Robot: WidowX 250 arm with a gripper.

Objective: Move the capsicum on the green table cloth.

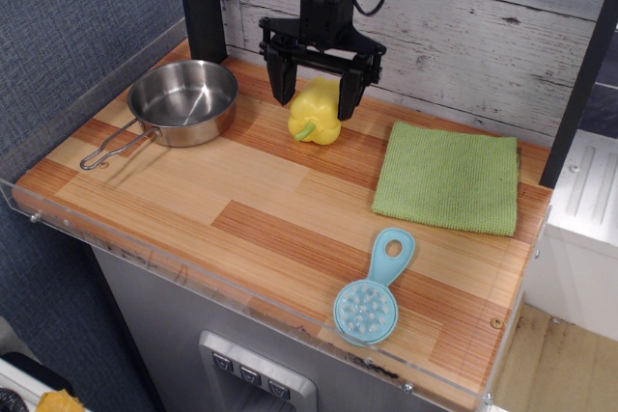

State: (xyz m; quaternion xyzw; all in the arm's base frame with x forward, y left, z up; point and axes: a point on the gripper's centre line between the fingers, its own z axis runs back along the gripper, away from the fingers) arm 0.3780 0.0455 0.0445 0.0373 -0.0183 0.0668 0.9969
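Observation:
The yellow capsicum (pixel 315 113) lies on the wooden tabletop near the back wall, its green stem pointing toward the front left. My gripper (pixel 317 96) hangs directly over it, open, with one finger on each side of the pepper's upper part; I cannot tell whether the fingers touch it. The green table cloth (pixel 449 178) lies flat to the right of the capsicum, a short gap away, with nothing on it.
A steel pan (pixel 183 100) with a wire handle sits at the back left. A light-blue scrubber (pixel 373 291) lies near the front edge. A clear plastic lip (pixel 193 267) runs along the table's front and left sides. A plank wall (pixel 463 26) stands behind.

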